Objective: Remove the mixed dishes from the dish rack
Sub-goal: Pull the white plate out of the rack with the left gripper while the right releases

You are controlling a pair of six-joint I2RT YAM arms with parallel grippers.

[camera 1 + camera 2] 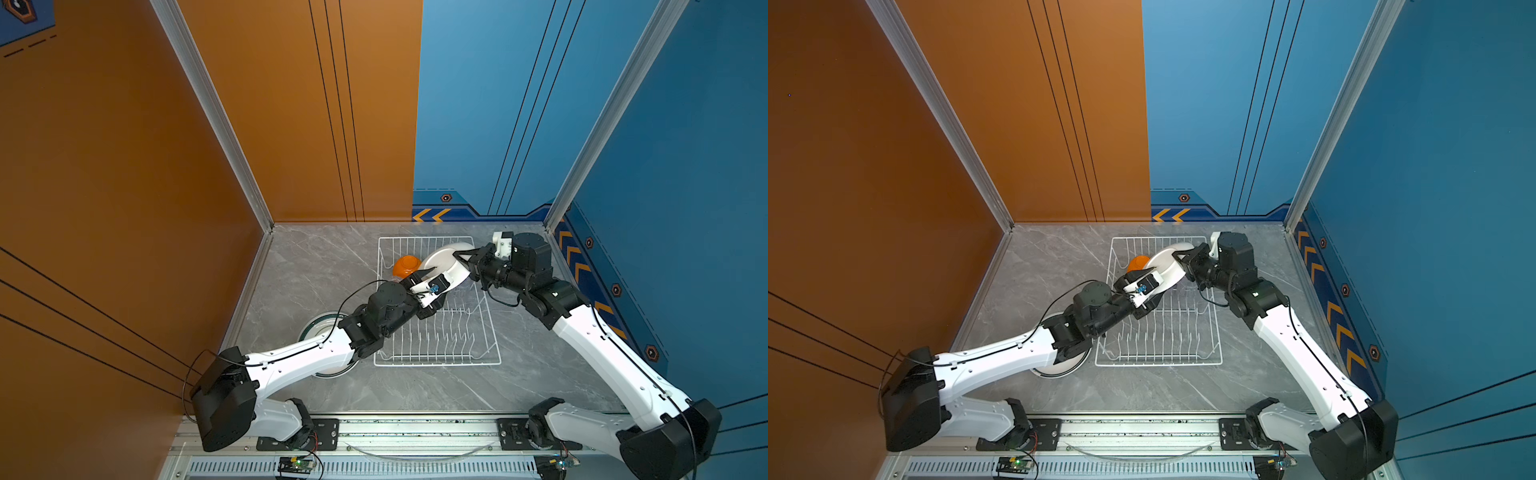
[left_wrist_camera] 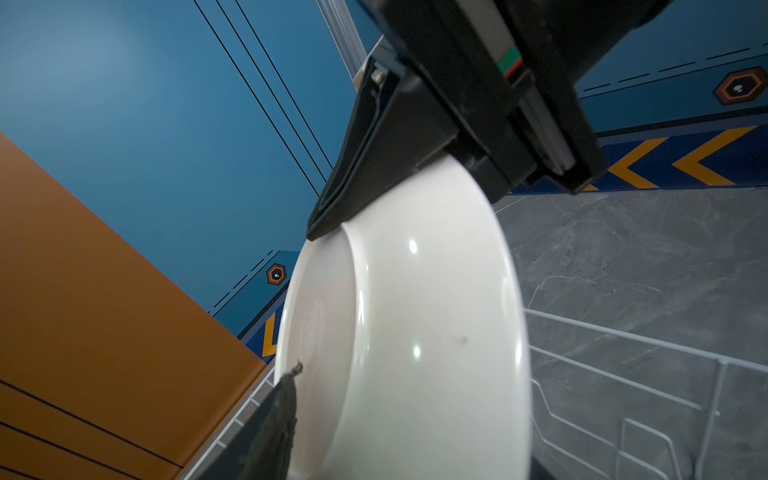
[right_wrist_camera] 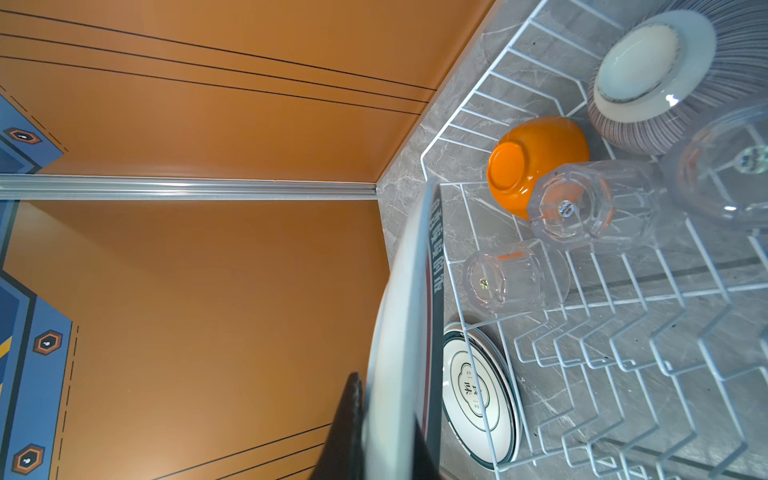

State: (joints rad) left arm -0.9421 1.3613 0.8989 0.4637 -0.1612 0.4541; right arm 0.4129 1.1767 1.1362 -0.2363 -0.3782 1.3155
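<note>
Flat plate (image 1: 319, 329) first: it lies on the surface (image 1: 311, 270) just left of the rack (image 1: 440, 364), partly under the left arm, so one dish is out. Further right, inside the rack's far end, sit the bowl (image 1: 406, 266) and, in the right wrist view, the glasses (image 3: 515, 276). Next comes the left gripper (image 1: 422, 277), reaching over the rack to the near-left edge of the held plate (image 1: 446, 262). That plate hangs on edge, tilted, above the rack's far end, and the left wrist view shows its underside. One left finger (image 2: 270, 428) stands just beside the plate's foot. This gripper is still open and does not yet have the rim. At the right end, the right gripper (image 1: 468, 259) is clamped on the opposite rim and carries the plate. The plate's width thus runs from one gripper to the other, left to right. This looks like a hand-over. The left arm is nearer the flat plate, and the coming move depends on the left jaws straddling the rim before the right lets go.
</note>
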